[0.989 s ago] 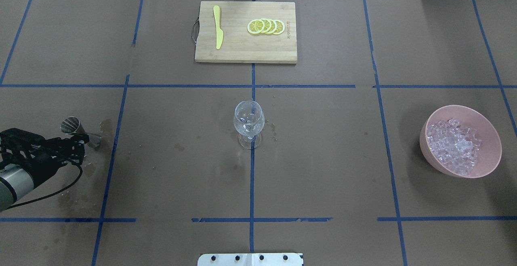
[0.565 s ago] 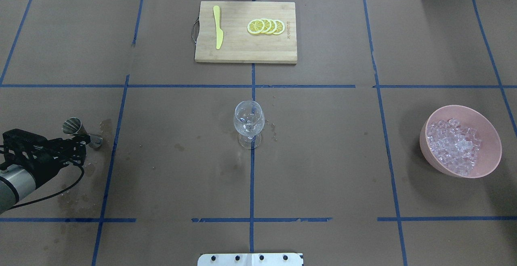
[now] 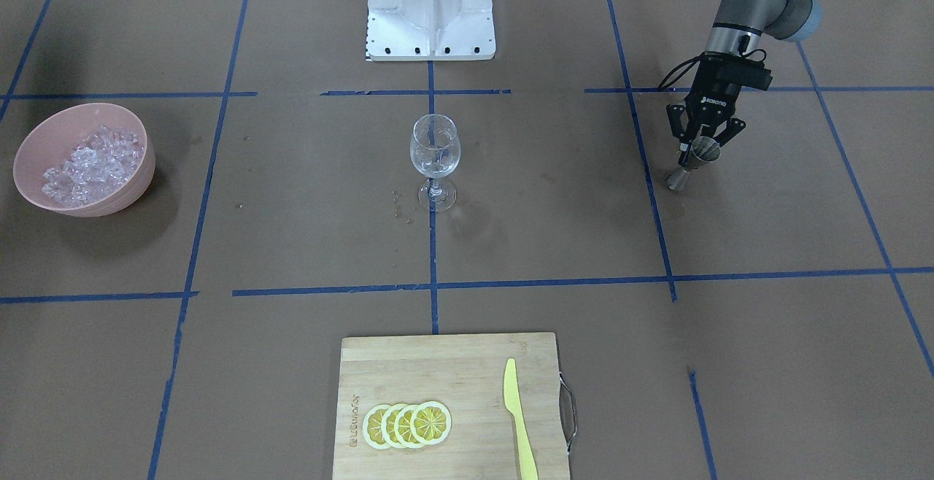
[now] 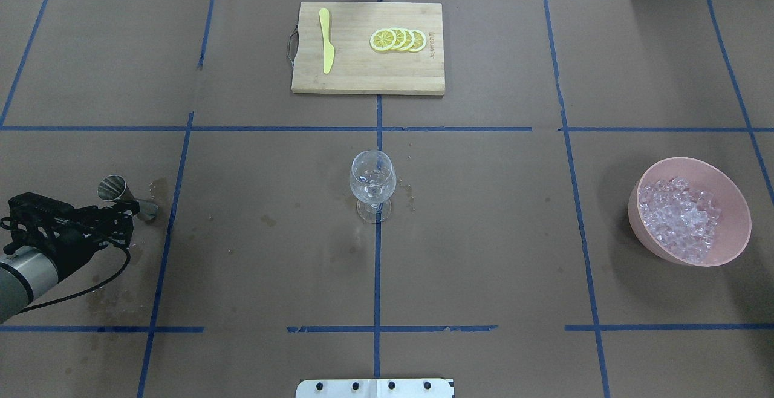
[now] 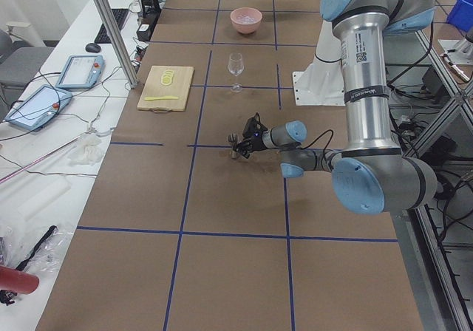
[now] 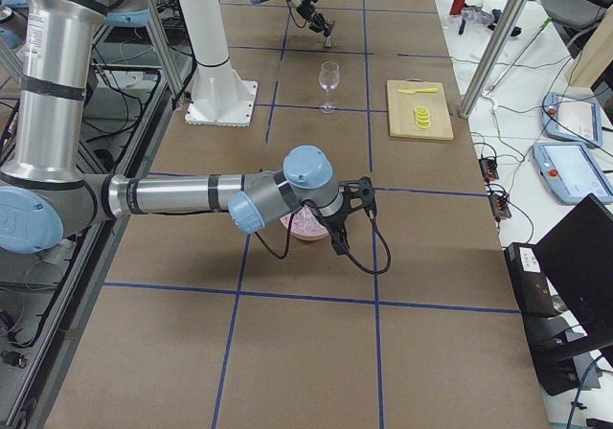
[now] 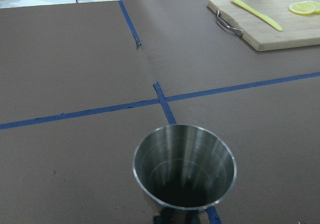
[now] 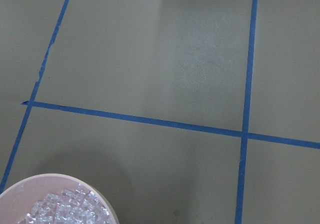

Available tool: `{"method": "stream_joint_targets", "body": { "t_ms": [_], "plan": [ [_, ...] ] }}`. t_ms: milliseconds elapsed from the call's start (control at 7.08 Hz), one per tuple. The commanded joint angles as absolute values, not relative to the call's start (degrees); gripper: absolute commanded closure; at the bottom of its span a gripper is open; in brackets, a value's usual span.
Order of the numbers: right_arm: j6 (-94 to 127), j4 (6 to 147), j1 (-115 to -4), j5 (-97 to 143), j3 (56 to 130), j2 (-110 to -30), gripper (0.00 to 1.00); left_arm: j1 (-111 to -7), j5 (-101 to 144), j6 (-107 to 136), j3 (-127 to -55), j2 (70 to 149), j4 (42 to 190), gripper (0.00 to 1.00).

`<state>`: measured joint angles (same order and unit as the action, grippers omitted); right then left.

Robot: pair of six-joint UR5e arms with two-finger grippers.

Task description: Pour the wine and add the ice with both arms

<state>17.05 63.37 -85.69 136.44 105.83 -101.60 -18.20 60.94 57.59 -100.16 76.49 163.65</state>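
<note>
My left gripper [image 4: 125,207] [image 3: 699,146] is shut on the waist of a tilted steel jigger [image 4: 112,187] [image 3: 695,161] [image 7: 184,165] at the table's left side. The jigger's cup looks empty in the left wrist view. An empty-looking wine glass [image 4: 373,181] [image 3: 435,150] stands upright at the table's centre. Ice [image 4: 680,219] [image 3: 91,160] [image 8: 62,212] is heaped in a pink bowl [image 4: 636,199] [image 3: 142,173] at the right. My right gripper [image 6: 338,245] hangs beside that bowl and shows only in the exterior right view, where it is open. Wine is out of view.
A wooden cutting board [image 4: 357,77] at the far centre carries lemon slices [image 4: 398,40] and a yellow knife [image 4: 326,41]. The white stand base [image 3: 430,9] sits at the robot's side. Wet stains [image 4: 158,187] mark the paper around the jigger.
My left gripper has shifted a little to the right with the jigger in it. The glass and bowl have not moved.
</note>
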Motion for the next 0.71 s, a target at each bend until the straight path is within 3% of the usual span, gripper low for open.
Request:
{"method": "stream_joint_targets", "body": {
  "t_ms": [0, 424, 565],
  "plan": [
    [17.05, 63.37, -85.69, 136.41, 105.82, -101.69, 0.0, -16.97, 59.78, 57.48, -100.11, 76.55, 163.65, 1.0],
    [17.05, 63.37, -85.69, 136.49, 105.82, -101.69, 0.0, -15.3, 58.71, 57.48, -100.11, 76.55, 163.65, 1.0],
    [17.05, 63.37, -85.69, 136.49, 105.82, -101.6, 0.0, -15.29, 58.71, 57.48, -100.11, 76.55, 163.65, 0.84]
  ]
}}
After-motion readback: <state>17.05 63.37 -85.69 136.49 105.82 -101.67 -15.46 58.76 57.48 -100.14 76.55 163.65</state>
